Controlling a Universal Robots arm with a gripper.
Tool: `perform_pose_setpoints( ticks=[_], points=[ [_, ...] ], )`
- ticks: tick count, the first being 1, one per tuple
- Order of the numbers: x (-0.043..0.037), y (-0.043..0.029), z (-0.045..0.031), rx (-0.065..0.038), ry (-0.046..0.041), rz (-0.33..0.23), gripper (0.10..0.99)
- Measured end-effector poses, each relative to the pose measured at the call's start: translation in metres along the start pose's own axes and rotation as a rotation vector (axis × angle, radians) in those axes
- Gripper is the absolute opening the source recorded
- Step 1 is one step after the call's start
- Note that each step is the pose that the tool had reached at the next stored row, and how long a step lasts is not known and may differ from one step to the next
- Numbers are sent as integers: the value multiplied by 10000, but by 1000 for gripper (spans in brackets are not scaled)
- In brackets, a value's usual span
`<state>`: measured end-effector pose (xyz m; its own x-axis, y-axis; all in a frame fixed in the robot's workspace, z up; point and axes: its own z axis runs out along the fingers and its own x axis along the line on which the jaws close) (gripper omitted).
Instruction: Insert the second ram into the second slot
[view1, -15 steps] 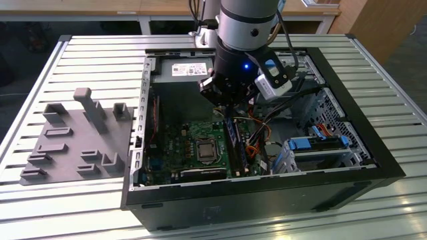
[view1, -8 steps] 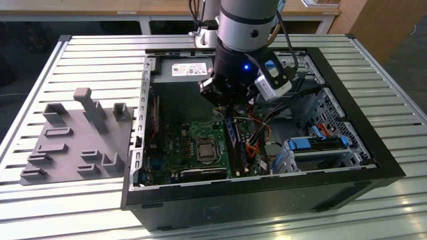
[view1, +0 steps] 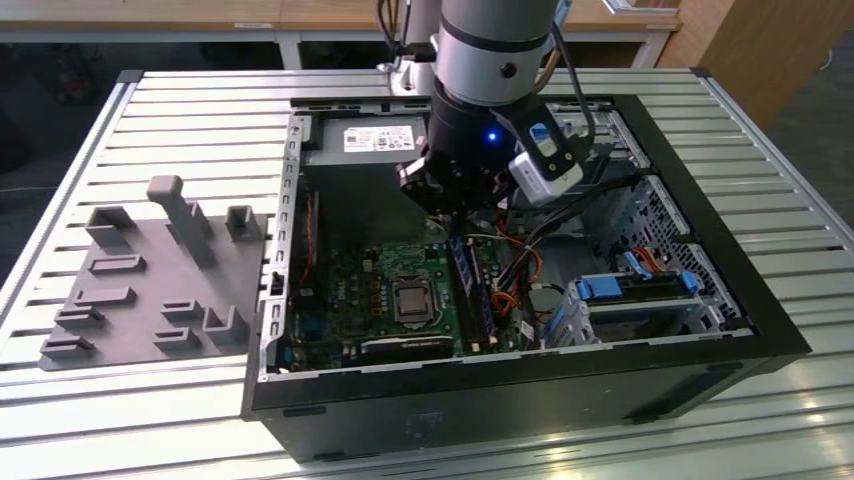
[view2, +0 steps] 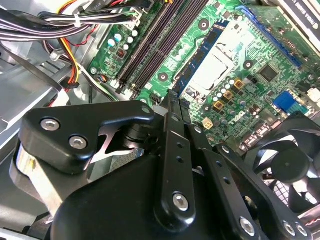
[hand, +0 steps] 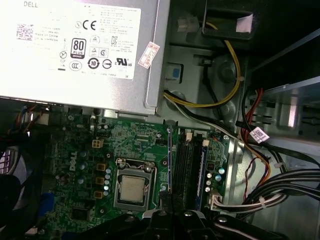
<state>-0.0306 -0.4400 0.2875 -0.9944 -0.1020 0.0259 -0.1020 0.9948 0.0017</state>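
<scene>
Gripper (view2: 172, 100): the fingers are drawn narrow, tips nearly together, at one end of the second ram (hand: 170, 160). You cannot tell from these views whether the tips pinch the stick's top edge or only bear on it. A narrow set suits either, since the stick is thin.

Second ram: it stands on edge along the second slot (hand: 170, 129), just beside the processor socket (hand: 132, 189). In the exterior view it runs from under the gripper toward the case front. Treat it as lying in the slot. Full seating and latch state cannot be read.

Contact point: the gripper is at the stick's end, not its middle. The probable reason is that the load then falls over one latch at a time.

Other stick (hand: 201, 170): a like blue stick sits in the outer slot, with dark slots (hand: 186, 165) between it and the second ram. This spacing gives the fingers room on the side away from the socket.

Case (view1: 534, 372): it lies on its side on the bench (view1: 174, 120) with the board facing up, so the arm meets the slots square from above.

Cables (hand: 260, 200): they are bundled toward the drive-bay side, apart from the slots, which keeps them out of the fingers' path.

Grey fixture (view1: 147, 290): it sits on the bench at the exterior view's left, right beside the case. It is probably a parts holder kept outside the work zone.
</scene>
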Motion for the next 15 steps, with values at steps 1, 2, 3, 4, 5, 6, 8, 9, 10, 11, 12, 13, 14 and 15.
perform_pose_setpoints(
  ticks=[1, 2, 3, 4, 5, 6, 8, 9, 10, 11, 12, 13, 14, 15],
  points=[
    [0, 0, 4, 0, 0, -3, 118],
    [0, 0, 6, 1, 0, -6, 118],
    [0, 0, 9, 0, 0, -9, 118],
    [0, 0, 12, 1, 0, -12, 118],
    [-1, 0, 15, 1, 0, -13, 118],
    [0, 0, 18, 0, 0, -15, 118],
    [-1, 0, 24, 0, 0, -19, 118],
    [-1, 0, 27, 0, 1, -20, 118],
    [-1, 0, 29, 1, 1, -23, 118],
    [-1, 0, 31, 1, 1, -23, 118],
    [-1, 0, 33, 1, 0, -23, 118],
    [-1, 0, 35, 1, 0, -24, 118],
    [-1, 0, 37, 0, 0, -24, 118],
    [-1, 0, 38, 0, 0, -24, 118]
  ],
)
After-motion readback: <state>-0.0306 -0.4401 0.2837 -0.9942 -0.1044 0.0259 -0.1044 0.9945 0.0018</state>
